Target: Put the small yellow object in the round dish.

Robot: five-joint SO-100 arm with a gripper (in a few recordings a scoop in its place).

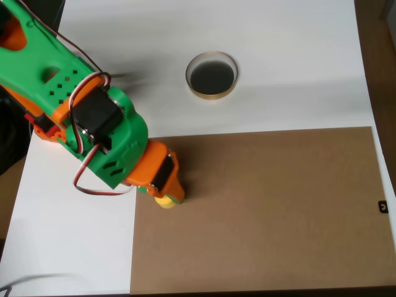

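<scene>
one green and orange gripper (166, 197) sits over the small yellow object (165, 201) at the brown board's (266, 210) left edge; grip unclear. round dish (211, 75) lies well apart on white table (297, 68).

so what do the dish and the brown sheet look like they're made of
The round dish: probably glazed ceramic or plastic, going by its smooth cream rim and dark inside with a faint sheen. The brown sheet: likely cardboard or fibreboard, flat, matte and evenly tan, with straight cut edges.
</scene>
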